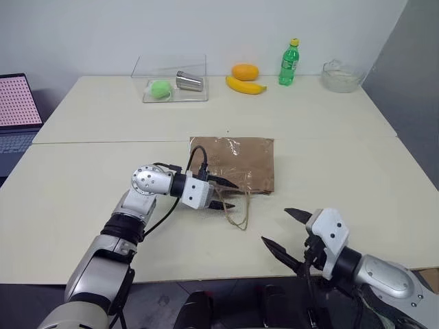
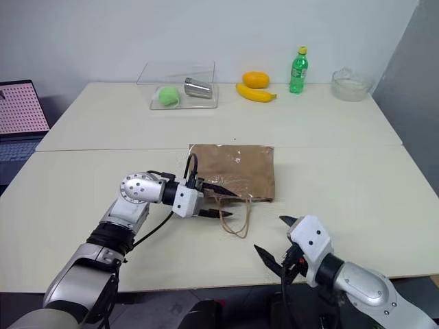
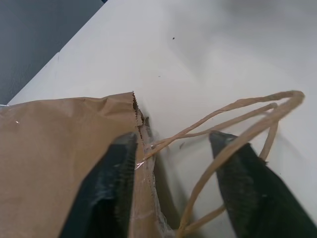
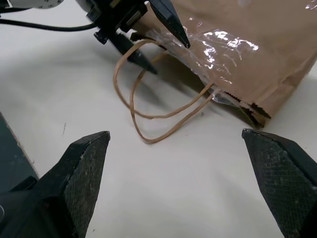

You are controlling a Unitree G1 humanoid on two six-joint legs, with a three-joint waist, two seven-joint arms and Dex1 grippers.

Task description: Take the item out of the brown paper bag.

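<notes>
Whatever sits inside the brown paper bag (image 1: 236, 163) is hidden; the laptop (image 1: 17, 113) is cut off at the edge.

Left pincer (image 1: 227, 194) reaches rightward with fingers parted; right pincer (image 1: 286, 229) hovers low, spread wide.

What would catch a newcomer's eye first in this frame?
The brown paper bag lying flat mid-table, with the left gripper at its open near edge, one finger over the paper, one beside the loop handles. Nearer the table's front edge, the right gripper waits wide open.
</notes>
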